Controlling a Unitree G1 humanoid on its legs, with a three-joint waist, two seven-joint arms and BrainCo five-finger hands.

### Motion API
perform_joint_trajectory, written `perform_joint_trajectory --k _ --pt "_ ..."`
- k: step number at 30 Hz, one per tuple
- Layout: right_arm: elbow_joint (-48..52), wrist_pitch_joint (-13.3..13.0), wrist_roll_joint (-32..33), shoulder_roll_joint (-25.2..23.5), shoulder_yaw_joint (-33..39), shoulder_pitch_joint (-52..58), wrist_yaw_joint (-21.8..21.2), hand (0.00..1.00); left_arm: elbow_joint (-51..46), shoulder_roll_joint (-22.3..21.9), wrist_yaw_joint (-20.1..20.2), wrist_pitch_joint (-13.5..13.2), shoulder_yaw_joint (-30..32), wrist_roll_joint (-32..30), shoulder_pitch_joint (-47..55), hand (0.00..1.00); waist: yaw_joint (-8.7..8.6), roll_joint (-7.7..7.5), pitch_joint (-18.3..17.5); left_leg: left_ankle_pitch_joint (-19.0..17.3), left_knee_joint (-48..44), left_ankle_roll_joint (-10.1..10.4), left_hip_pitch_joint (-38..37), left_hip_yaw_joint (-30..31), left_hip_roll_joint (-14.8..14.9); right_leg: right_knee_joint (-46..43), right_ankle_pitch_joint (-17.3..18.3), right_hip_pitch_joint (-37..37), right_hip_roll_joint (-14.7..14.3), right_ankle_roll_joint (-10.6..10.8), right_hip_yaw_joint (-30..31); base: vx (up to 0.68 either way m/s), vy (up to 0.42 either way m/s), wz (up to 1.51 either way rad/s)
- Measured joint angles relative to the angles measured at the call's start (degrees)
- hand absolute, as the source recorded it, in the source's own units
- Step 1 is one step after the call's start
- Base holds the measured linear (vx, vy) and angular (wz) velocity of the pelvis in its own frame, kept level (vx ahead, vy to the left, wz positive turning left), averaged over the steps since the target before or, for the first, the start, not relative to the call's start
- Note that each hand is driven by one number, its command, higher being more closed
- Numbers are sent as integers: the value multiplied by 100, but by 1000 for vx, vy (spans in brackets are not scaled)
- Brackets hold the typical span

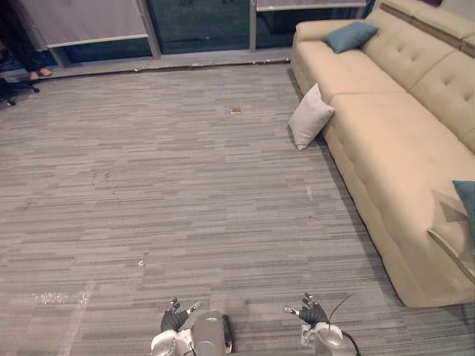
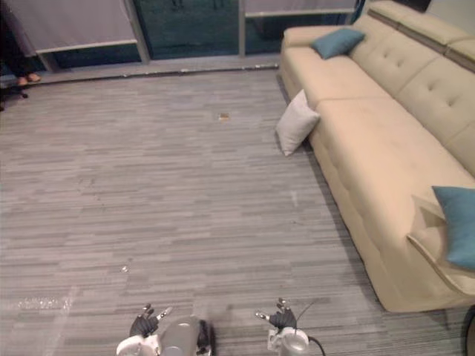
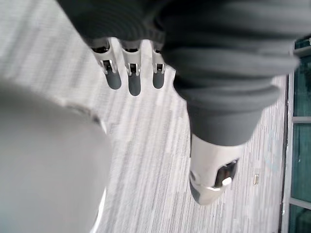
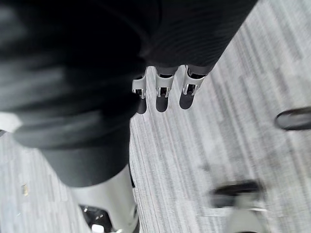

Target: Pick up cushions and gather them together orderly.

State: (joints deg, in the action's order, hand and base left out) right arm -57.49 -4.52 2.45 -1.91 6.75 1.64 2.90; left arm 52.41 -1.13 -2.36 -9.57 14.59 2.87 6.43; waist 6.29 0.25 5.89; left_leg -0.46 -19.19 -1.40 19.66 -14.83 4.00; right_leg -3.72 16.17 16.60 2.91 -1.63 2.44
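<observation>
Carpet (image 1: pixel 148 185): grey floor covering, short-piled and flat, woven in fine streaky bands, running from the far glass down to the robot's hands.
Sofa (image 1: pixel 386 141): long and beige, along the robot's right side. It has smooth upholstery, broad flat seat pads, a button-tufted back and a padded roll along the top.
Glass wall (image 1: pixel 200 22): dark panes in grey frames at the far end, with a pale blind (image 1: pixel 82 18) drawn over the left part.
White cushion (image 1: pixel 309 117): soft, square and off-white with pinched corners. It stands on edge on the carpet and leans against the sofa's front.
Far teal cushion (image 1: pixel 350 35): plain matte fabric, plump with pointed corners, lying on the seat at the sofa's far end, just beside the armrest.
Near teal cushion (image 2: pixel 456 222): same cloth, lying at the sofa's near end, well apart from the other two.
Left hand (image 1: pixel 175 319): well above the carpet, dark ribbed cover. Its silver fingers (image 3: pixel 133 80) with dark tips are straight and apart, thumb out to the side, holding nothing.
Right hand (image 1: pixel 312 311): just as high, its fingers (image 4: pixel 163 94) straight and apart, empty.
Person's feet (image 1: pixel 38 73): by the glass at the far left.
Floor plate (image 1: pixel 235 110): small, square and brass-coloured, set flush in the carpet.
</observation>
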Motion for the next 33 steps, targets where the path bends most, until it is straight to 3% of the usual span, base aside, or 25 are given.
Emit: perform_joint_trajectory --k 1,2,4,5,7,8,11,12,13,15,17,18,19,20,21,22,23,24,25,27,28,29,31,32,33 --pt "23 -2 -8 -35 -1 45 0 0 3 50 8 10 -1 -11 5 0 1 -88 -55 -101 2 -165 -61 -56 -84 -289 -10 -110 103 -13 12 588 231 -14" --pt "35 -14 -10 -86 7 84 -8 0 48 123 4 28 -8 -15 -22 0 -18 -213 -47 -326 -20 -271 -344 -127 -237 -1400 -109 -462 214 154 75 685 303 -12" --pt "64 -27 -23 -99 35 195 -11 0 141 212 -10 49 -111 -29 -98 0 -56 -294 16 -643 64 -308 -832 -121 -398 -3384 -688 -1175 263 751 227 675 308 10" --pt "176 -62 -23 -79 45 184 -14 0 253 324 -6 130 -240 -62 -131 0 -178 -315 89 -948 127 -293 -1437 -25 -596 -5329 -1124 -1913 346 946 255 573 228 45" --pt "294 -85 -28 -48 43 215 -14 0 324 319 -10 158 -278 -68 -126 0 -294 -293 107 -1129 268 -266 -1961 39 -649 -5966 -1060 -2287 354 918 102 507 156 41" --pt "348 -121 -27 -36 51 228 -23 0 333 267 -6 162 -286 -75 -132 0 -312 -234 82 -1249 558 -270 -2416 128 -655 -6034 -845 -2699 331 762 -164 520 128 20" --pt "510 -191 -22 -58 240 182 -56 0 409 248 3 167 -274 -76 -189 0 -354 -219 145 -1464 964 -207 -3143 300 -641 -5139 -402 -3579 298 551 -808 642 76 29" --pt "502 -193 -15 25 346 142 -63 0 510 212 4 197 -278 -69 -267 0 -427 -166 174 -1593 1166 -147 -3523 440 -565 -3920 -421 -3726 196 452 -1190 530 -1 43" --pt "501 -189 -13 43 392 129 -62 0 515 192 5 210 -282 -64 -284 0 -442 -148 185 -1610 1258 -119 -3606 480 -536 -3321 -527 -3734 130 418 -1312 785 -47 65" --pt "470 -175 -12 85 428 111 -53 0 518 140 26 212 -335 -74 -268 0 -565 -214 208 -1727 1589 70 -4075 748 -574 -1283 -1232 -3708 -9 346 -1437 750 -116 79" --pt "433 -146 -15 91 417 117 -54 0 533 151 21 222 -321 -84 -255 0 -625 -248 191 -1751 1505 111 -4329 1027 -582 -1388 -1833 -3686 -40 -228 -1289 612 -163 63" --pt "431 -141 -22 173 418 123 -64 0 563 98 24 236 -303 -160 -220 0 -618 -125 118 -1749 1162 112 -4302 1207 -407 -1709 -1894 -3682 -112 -328 -1374 757 -240 31" --pt "419 -136 -26 238 410 105 -67 0 561 19 24 236 -209 -175 -142 0 -559 90 34 -1735 410 135 -4030 1280 -205 -1850 -1614 -3624 -269 -355 -1461 753 -229 14" --pt "421 -132 -26 245 406 85 -62 0 563 -5 23 241 -161 -178 -114 0 -563 163 31 -1677 -156 225 -3782 1315 -138 -1874 -1520 -3580 -339 -409 -1489 717 -206 -12" --pt "441 -135 -23 261 357 46 -62 0 555 -55 20 265 66 -181 -121 0 -574 264 82 -1160 -1596 765 -3138 1381 -22 -1814 -1308 -3374 -488 -458 -1450 704 -174 -36" --pt "439 -100 -21 299 280 0 -59 0 546 -130 6 269 277 -163 -116 0 -539 365 145 -571 -2968 1091 -2505 1339 180 -1568 -1213 -2958 -687 -525 -1307 954 -192 -62" --pt "372 -38 -9 255 205 -32 -43 0 478 -140 -3 260 418 -161 -130 0 -489 373 272 -770 -4077 826 -2035 975 492 -1209 -1121 -2271 -891 -622 -1123 673 -113 -64" --pt "350 -20 -7 213 185 -32 -45 0 414 -126 -9 258 420 -160 -127 0 -450 334 297 -839 -4260 762 -1925 865 565 -1094 -1083 -2061 -912 -654 -1053 730 -101 -76" --pt "257 -9 -6 67 123 -46 -45 0 249 -37 -4 238 369 -156 -101 0 -312 175 323 -1031 -4420 638 -1537 551 654 -744 -1009 -1501 -915 -683 -784 433 -66 -61" --pt "245 0 -6 -25 98 -18 -44 0 131 -4 -2 211 340 -147 -55 0 -266 51 275 -1318 -4035 431 -849 287 704 -360 -930 -987 -893 -634 -476 535 -41 -72" --pt "244 3 -6 -32 112 -33 -41 0 104 -12 -8 181 342 -137 -49 0 -255 65 272 -1407 -3653 402 -676 258 702 -265 -900 -851 -871 -585 -384 552 55 -90" --pt "244 5 -7 -38 112 -81 -24 0 73 -41 -2 121 339 -98 -54 0 -222 114 291 -1466 -2531 399 -323 211 594 -121 -787 -607 -777 -492 -146 558 139 -77" --pt "240 5 -8 -2 147 -87 -3 0 53 -73 -13 103 295 -64 -54 0 -194 128 292 -1172 -891 468 -166 264 330 49 -604 -337 -577 -375 44 664 249 -63" --pt "206 3 -10 71 153 -85 26 0 53 -70 -19 96 206 -41 -39 0 -165 179 264 -811 130 567 -95 299 231 145 -448 -164 -502 -278 184 569 269 -45" --pt "159 0 -10 110 154 -90 38 0 55 -75 -23 90 184 -27 -35 0 -137 220 238 -659 427 564 -37 309 244 184 -353 -83 -492 -239 240 619 336 -52"
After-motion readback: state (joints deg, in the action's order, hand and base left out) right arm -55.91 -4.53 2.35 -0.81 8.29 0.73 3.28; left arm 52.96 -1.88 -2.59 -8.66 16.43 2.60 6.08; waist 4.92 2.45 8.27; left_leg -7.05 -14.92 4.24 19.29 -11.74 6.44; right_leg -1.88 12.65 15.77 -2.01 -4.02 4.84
